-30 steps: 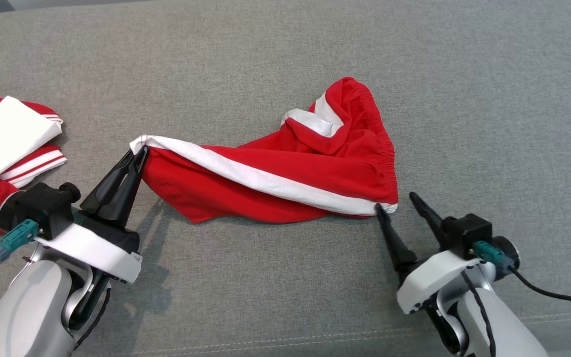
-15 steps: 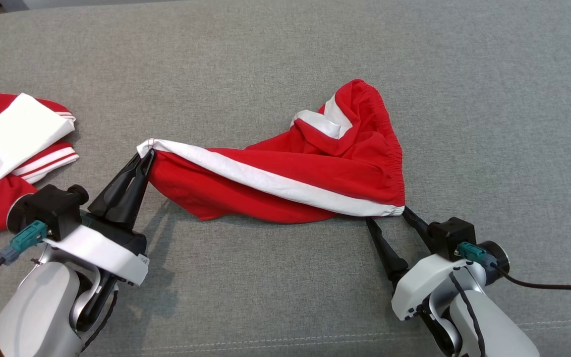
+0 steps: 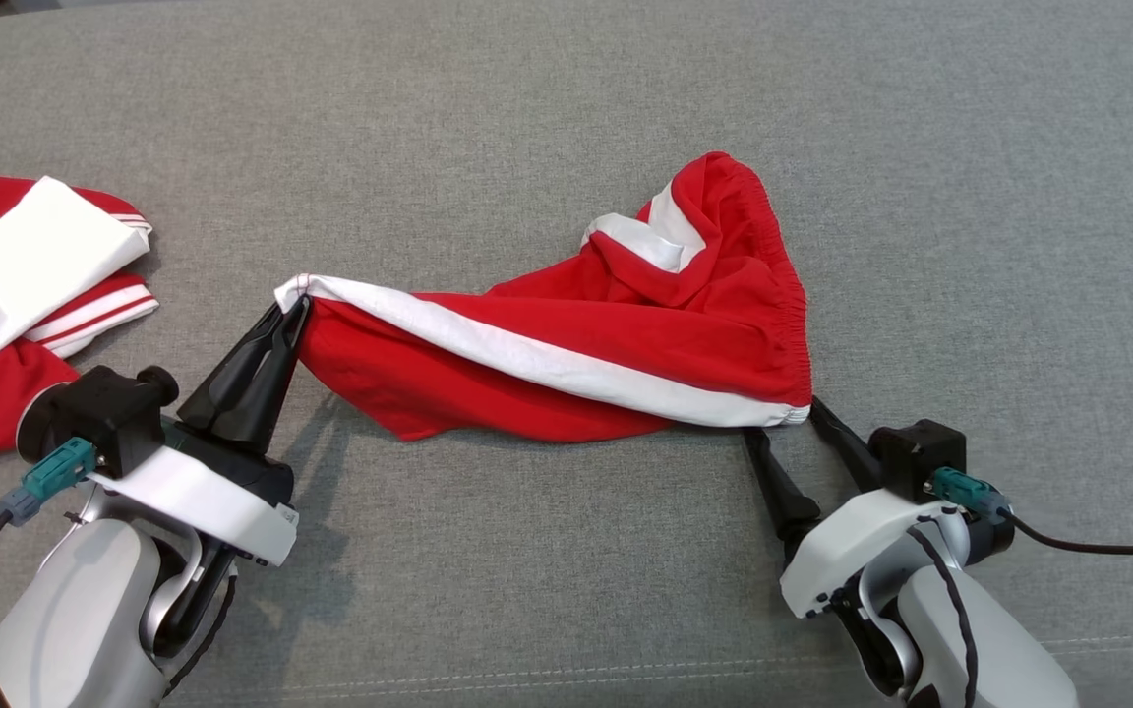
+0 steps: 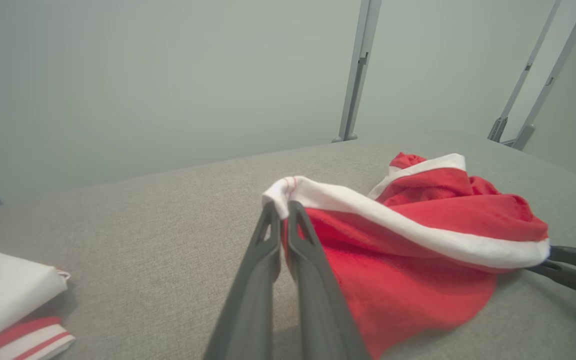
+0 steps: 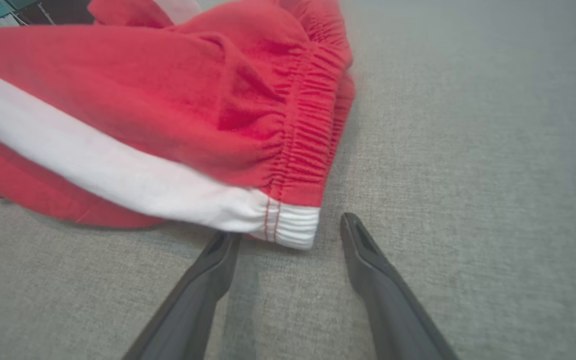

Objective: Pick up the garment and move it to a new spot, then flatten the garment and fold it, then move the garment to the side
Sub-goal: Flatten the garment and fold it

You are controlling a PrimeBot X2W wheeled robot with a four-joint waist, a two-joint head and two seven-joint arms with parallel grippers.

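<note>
Pinching one end of the red garment (image 3: 566, 344) where its white stripe (image 3: 527, 356) ends, the left hand (image 3: 293, 310) is clamped tight on the cloth, its two dark fingers pressed together, and holds that end a little above the grey fabric surface (image 3: 566, 590). From there the garment stretches across the middle of the surface toward the robot's right, sagging onto it in loose folds, with the gathered waistband (image 3: 791, 295) bunched at the far right end. The right hand (image 3: 781, 418) stands open at the corner where stripe and waistband meet. In the right wrist view one fingertip of the right hand (image 5: 288, 229) is tucked just under the white edge of the garment (image 5: 168, 115), and the other lies just beside the corner, clear of the cloth, so nothing is gripped there. In the left wrist view the left hand (image 4: 280, 207) bites the white hem of the garment (image 4: 418, 240). A second garment (image 3: 26, 285), red and white, lies crumpled at the far left, well apart.
</note>
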